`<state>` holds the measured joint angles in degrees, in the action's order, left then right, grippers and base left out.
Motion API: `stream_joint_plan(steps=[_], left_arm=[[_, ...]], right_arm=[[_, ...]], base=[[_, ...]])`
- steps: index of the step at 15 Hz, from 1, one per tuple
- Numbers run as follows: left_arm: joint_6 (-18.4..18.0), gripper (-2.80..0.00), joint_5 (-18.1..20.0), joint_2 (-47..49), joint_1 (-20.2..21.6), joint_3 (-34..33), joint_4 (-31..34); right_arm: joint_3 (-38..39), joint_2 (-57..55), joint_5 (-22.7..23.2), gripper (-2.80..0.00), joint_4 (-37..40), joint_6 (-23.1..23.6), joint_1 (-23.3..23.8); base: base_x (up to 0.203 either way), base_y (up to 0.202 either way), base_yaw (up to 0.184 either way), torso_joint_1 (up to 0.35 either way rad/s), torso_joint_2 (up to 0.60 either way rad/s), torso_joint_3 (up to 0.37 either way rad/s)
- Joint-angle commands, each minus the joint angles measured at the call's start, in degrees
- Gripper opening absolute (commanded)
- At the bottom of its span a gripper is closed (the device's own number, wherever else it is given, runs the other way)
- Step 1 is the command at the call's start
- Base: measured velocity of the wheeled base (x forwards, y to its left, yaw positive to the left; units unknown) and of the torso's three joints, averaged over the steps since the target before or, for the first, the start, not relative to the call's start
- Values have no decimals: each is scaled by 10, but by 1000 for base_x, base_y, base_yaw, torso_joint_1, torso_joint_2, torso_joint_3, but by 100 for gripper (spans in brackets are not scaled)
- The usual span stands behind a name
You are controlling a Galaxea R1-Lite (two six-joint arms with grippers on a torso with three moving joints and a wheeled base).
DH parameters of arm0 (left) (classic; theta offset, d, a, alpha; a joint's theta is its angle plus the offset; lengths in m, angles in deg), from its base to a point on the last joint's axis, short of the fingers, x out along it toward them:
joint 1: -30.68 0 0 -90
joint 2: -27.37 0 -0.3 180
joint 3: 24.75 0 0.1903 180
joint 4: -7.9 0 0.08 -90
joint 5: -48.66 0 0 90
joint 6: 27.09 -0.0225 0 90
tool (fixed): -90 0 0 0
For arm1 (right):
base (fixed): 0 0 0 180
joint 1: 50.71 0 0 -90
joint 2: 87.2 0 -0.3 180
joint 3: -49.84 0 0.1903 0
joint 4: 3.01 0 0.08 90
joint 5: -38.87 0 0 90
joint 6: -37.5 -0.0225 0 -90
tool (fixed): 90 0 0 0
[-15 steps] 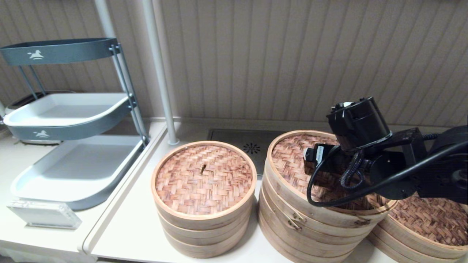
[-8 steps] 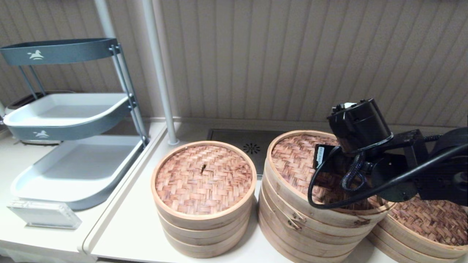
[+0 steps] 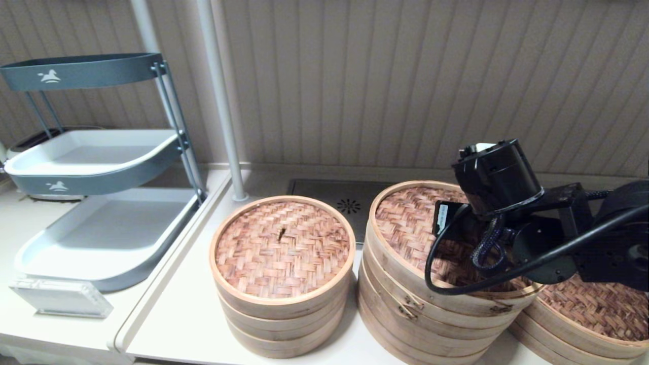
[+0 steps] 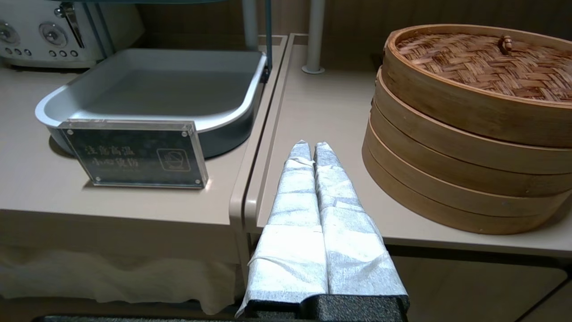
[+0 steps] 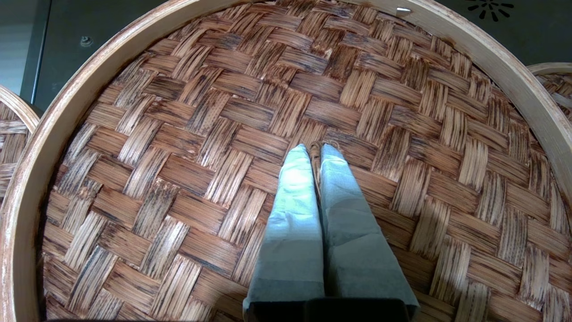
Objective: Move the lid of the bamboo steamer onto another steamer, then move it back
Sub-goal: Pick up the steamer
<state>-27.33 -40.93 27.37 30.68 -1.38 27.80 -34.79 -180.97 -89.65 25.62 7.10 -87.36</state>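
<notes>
On a beige table (image 3: 177, 314) against a ribbed wall, the right gripper (image 5: 315, 152) pinches the centre knot of the bamboo steamer lid (image 3: 405, 223), tilted atop the tall middle stack.

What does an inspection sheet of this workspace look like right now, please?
Surface: pale counter, with a dark drain grate at the back.
Job's things: bamboo steamer lid atop the tall clasped stack, looking slightly tilted; another steamer right of it, with its own woven lid on.
Clutter: small steamer stack, tiered tray rack, acrylic sign, toaster.
Grippers: right tool shut on the lid's centre knot; left tool shut, parked low before the counter edge.
Cables: black cable loops from the right wrist over the lid.
Surroundings: slatted wall panelling; pale upright poles; cabinet front below the counter.
</notes>
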Motion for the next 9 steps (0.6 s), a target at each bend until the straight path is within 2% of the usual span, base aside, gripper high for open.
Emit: stream_joint_plan(steps=[1,9], left_arm=[[0,-280,-1,-1,0,-14,-1],[0,-280,0,-1,0,-14,-1]], right_arm=[[-3,3,0,-280,0,-2,0],[-7,21,-4,-280,1,6,1]], base=[[0,0,0,0,0,0],[0,0,0,0,0,0]])
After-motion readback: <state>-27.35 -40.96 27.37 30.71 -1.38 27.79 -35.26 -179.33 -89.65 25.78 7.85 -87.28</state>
